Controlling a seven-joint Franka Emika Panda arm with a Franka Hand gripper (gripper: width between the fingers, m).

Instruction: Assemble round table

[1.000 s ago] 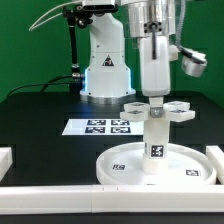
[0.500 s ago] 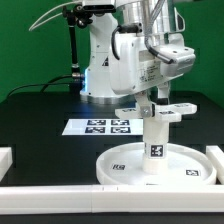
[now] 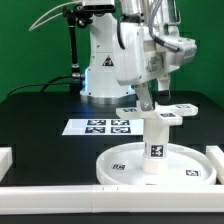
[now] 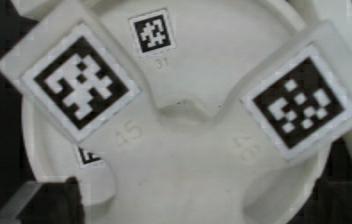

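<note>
The large round disc [image 3: 125,165] lies flat near the front of the table. The thick tagged leg [image 3: 156,150] stands upright on it. The cross-shaped foot [image 3: 172,112] sits on top of the leg. My gripper [image 3: 150,103] reaches down onto the foot from above, with the wrist turned. In the wrist view the foot [image 4: 182,130] and its two tags fill the picture. The middle of it lies between my dark fingertips [image 4: 52,200]. The gripper [image 4: 194,205] is open.
The marker board [image 3: 100,126] lies behind the disc. A white border rail [image 3: 60,200] runs along the front edge, with another piece [image 3: 5,158] at the exterior view's left. The arm's base [image 3: 105,70] stands at the back.
My wrist has rotated over the leg and the cross-shaped foot has turned with it. The leg and disc have stayed in place.
</note>
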